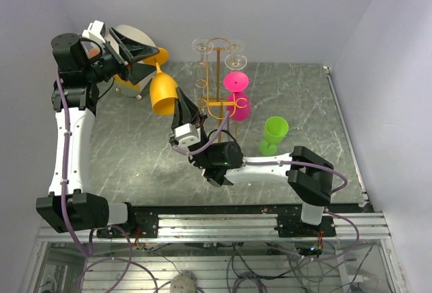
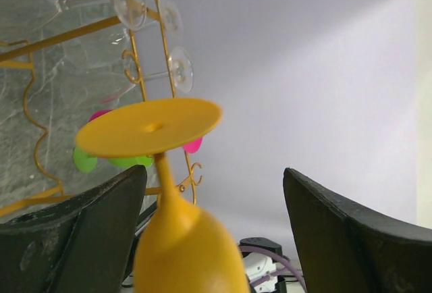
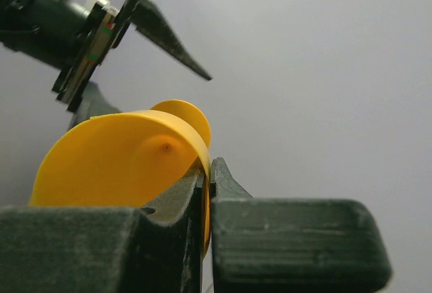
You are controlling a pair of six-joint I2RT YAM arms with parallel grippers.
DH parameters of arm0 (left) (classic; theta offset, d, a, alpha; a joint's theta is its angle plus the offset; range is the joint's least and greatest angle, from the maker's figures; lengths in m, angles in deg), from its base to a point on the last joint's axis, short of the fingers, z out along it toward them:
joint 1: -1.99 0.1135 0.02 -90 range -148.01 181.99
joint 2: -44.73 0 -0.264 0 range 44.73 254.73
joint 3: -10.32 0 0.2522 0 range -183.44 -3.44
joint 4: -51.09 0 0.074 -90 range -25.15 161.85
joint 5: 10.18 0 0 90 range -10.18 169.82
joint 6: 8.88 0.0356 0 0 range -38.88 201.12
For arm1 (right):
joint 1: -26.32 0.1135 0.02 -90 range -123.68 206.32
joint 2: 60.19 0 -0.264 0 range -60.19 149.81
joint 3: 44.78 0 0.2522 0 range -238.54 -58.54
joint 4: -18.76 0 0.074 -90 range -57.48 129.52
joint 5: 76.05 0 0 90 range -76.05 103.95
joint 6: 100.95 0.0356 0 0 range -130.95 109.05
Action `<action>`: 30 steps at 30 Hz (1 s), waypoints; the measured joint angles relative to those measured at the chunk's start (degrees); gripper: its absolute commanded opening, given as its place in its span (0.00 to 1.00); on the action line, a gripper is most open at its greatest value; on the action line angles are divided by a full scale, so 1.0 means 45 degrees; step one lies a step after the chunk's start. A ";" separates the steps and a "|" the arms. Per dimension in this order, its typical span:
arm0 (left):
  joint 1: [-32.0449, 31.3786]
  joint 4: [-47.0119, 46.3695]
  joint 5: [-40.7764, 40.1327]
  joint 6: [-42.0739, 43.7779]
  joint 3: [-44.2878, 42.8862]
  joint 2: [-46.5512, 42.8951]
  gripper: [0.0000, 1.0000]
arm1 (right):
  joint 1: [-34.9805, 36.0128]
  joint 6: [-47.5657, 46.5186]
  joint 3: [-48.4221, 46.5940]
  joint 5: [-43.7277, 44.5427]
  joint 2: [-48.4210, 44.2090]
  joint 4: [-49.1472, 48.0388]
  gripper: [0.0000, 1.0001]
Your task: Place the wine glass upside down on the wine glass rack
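While the right pincer (image 1: 181,109) is pressed together on the rim of the orange wine glass (image 1: 164,94), one finger inside the bowl and one outside with the thin wall squeezed between them, the glass hangs in the air above the far-left part of the bench (image 1: 135,138). It is clear of the surface and just to the left of the wine glass rack (image 1: 219,94). Its mouth faces the right pincer and its round foot points up toward the far-left corner.

The left pincer (image 1: 150,65) is spread wide at that foot. In the left wrist view its two dark fingers (image 2: 88,232) stand on either side of the stem and upper bowl, with a gap on both sides, so they touch nothing.

The golden rack stands upright near the middle of the far edge. Clear glasses (image 1: 201,46) hang stem-out on its upper rings. A pink glass (image 1: 238,104) sits close against its right side; whether it hangs there or stands on the bench cannot be told. A green glass (image 1: 274,133) stands upright on the bench, right of the rack and nearer the near edge.
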 measured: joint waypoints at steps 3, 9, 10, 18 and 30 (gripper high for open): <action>0.0000 -0.0330 0.0015 -0.0359 -0.0257 0.0170 0.83 | 0.0063 -0.0126 -0.0015 -0.0034 0.0160 0.0000 0.00; 0.0000 -0.0772 0.0019 -0.0835 -0.0296 0.0223 0.76 | 0.0083 -0.0437 -0.0714 -0.0024 0.0330 -0.0034 0.00; 0.0000 -0.0855 0.0024 -0.0879 -0.0296 0.0219 0.76 | 0.0097 -0.0539 -0.0869 -0.0024 0.0427 -0.0034 0.00; 0.0029 -0.1039 0.0015 -0.1015 -0.0034 0.0189 0.53 | 0.0199 -0.1025 -0.1292 -0.0063 0.0991 -0.0092 0.00; 0.0058 -0.1671 0.0146 -0.1345 0.0306 0.0058 0.22 | 0.0345 -0.1705 -0.2011 -0.0141 0.1409 -0.0165 0.00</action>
